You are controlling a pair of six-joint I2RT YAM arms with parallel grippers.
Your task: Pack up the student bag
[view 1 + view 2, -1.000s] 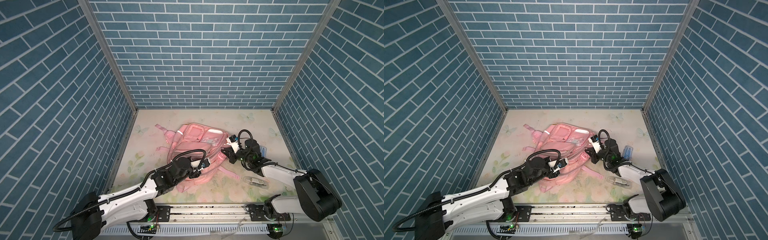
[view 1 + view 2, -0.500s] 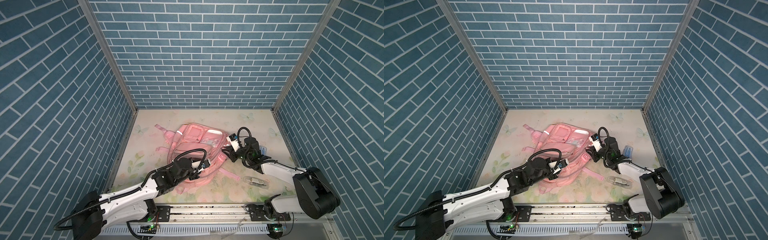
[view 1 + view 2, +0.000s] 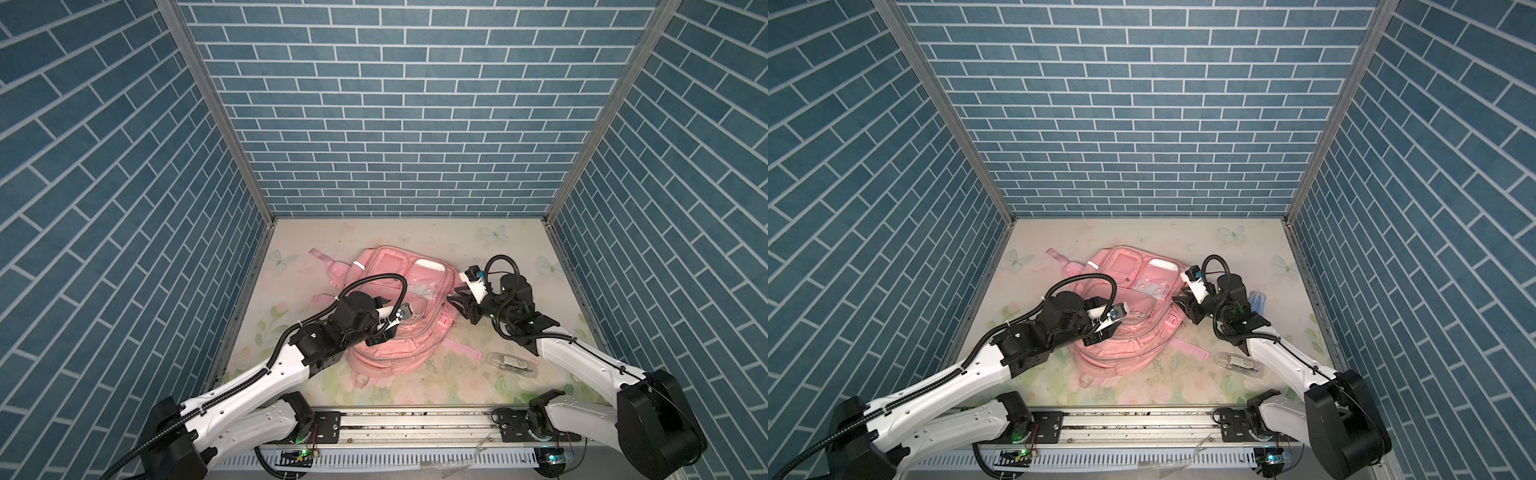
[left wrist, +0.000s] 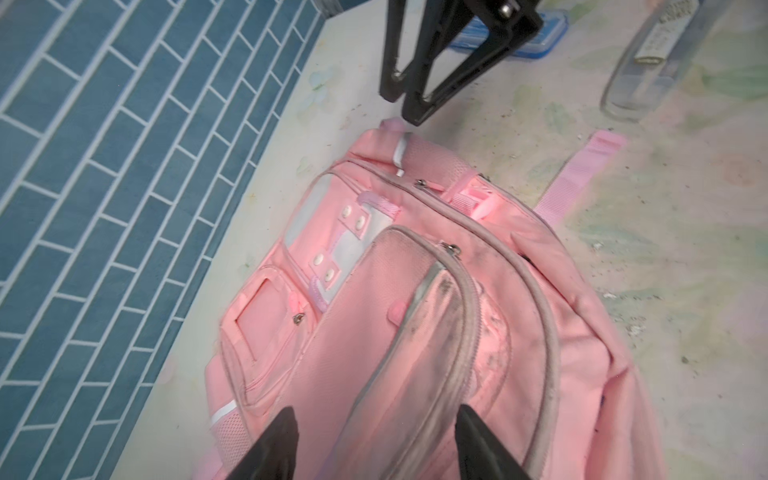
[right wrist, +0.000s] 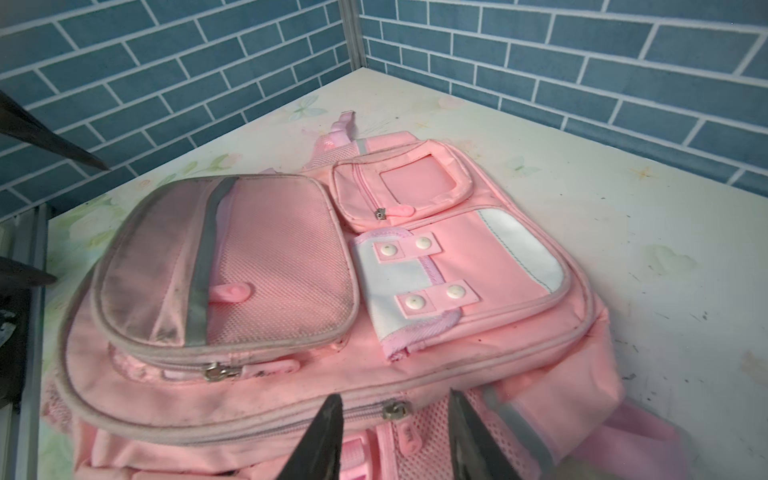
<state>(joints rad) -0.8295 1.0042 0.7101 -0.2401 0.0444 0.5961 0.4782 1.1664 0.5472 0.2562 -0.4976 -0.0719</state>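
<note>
The student bag (image 3: 399,332) (image 3: 1133,340) is a pink backpack lying flat, front pockets up, mid-table in both top views. My left gripper (image 4: 376,415) hangs open just above its grey-edged front pocket (image 4: 419,316), one finger on each side and nothing between them; in a top view the left gripper (image 3: 376,336) sits over the bag's near-left part. My right gripper (image 5: 395,397) (image 3: 457,305) is open at the bag's right edge. Its fingers stand either side of a metal zip pull (image 5: 395,410) without touching it. The zips in view look closed.
A clear tube-shaped case (image 3: 511,365) (image 3: 1237,359) (image 4: 648,62) lies on the floral table near the right arm. A blue box (image 3: 1257,301) (image 4: 519,37) sits behind the right gripper. Pink straps (image 3: 461,347) trail off the bag. Blue brick walls close three sides.
Both grippers have gone from shut to open. The right gripper has risen slightly at the bag's edge; the left arm has stayed over the front pocket.
</note>
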